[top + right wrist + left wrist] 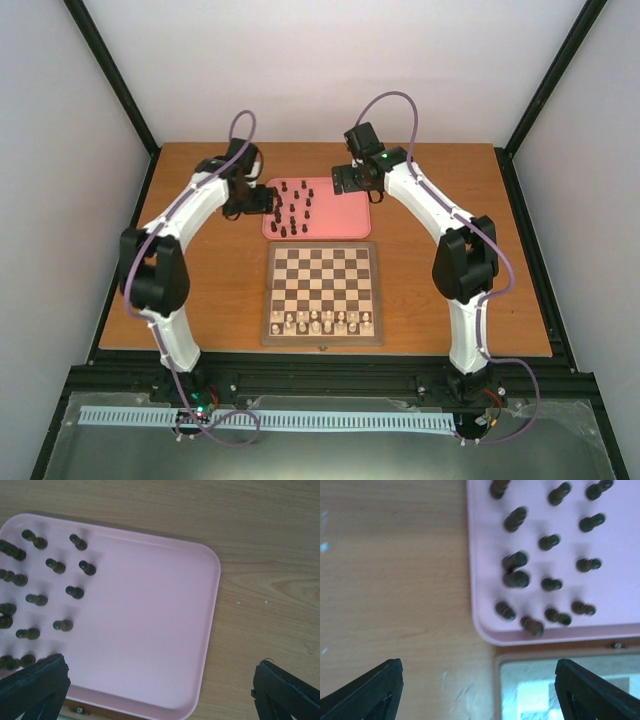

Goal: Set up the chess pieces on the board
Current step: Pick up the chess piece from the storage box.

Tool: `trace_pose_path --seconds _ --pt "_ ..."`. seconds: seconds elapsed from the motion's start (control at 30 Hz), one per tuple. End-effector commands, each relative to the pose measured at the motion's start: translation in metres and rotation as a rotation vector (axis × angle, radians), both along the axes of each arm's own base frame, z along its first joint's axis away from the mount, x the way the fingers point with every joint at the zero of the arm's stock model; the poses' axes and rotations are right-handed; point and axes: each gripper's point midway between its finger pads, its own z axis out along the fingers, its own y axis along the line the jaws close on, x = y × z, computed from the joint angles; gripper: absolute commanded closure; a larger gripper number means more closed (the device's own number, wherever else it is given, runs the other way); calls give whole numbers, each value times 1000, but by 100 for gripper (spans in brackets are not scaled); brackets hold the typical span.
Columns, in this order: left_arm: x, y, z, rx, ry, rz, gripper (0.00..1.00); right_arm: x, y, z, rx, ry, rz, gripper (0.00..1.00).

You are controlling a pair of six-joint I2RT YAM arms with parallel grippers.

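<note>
worktop (220, 300): carries board and tray
board (322, 268): mid worktop, toward 6 o'clock side
tray (345, 218): at 12 o'clock of board, just beside its edge
chess pieces (290, 208): standing in tray, all in its 9 o'clock half
second set of pieces (322, 320): on board, along its 6 o'clock edge
left claw (262, 203): at tray's 9 o'clock edge
right claw (350, 181): over tray's 1 o'clock corner

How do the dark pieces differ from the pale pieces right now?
Colour: the dark pieces are brown-black, the pale pieces cream. Place: the dark pieces stand on the pink tray, the pale pieces on the board. Order: the dark pieces are scattered over one half of the tray, the pale pieces lined up in rows along the board's near edge. Both are small chess pieces.
</note>
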Motion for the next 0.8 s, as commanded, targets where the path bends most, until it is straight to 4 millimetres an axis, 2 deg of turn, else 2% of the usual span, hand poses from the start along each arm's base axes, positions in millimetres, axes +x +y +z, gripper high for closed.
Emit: trace_pose_path --seconds 0.0,0.07,0.2,0.47,0.7,0.77 --pt "35 -25 2 34 -49 -57 15 23 -7 1 42 -14 -41 0" --pt "47 -31 -2 20 -59 -60 21 30 -13 -4 51 -11 -58 0" --pt "62 -42 -13 -10 -49 -80 42 44 -28 -12 38 -8 -83 0" --pt "68 -50 -45 -15 12 -102 46 60 -57 -35 51 27 -138 0" --pt "71 -52 -56 -7 32 -110 45 64 -62 -45 52 46 -145 0" --pt "71 -53 -59 -12 41 -112 48 63 -63 -48 47 52 -144 0"
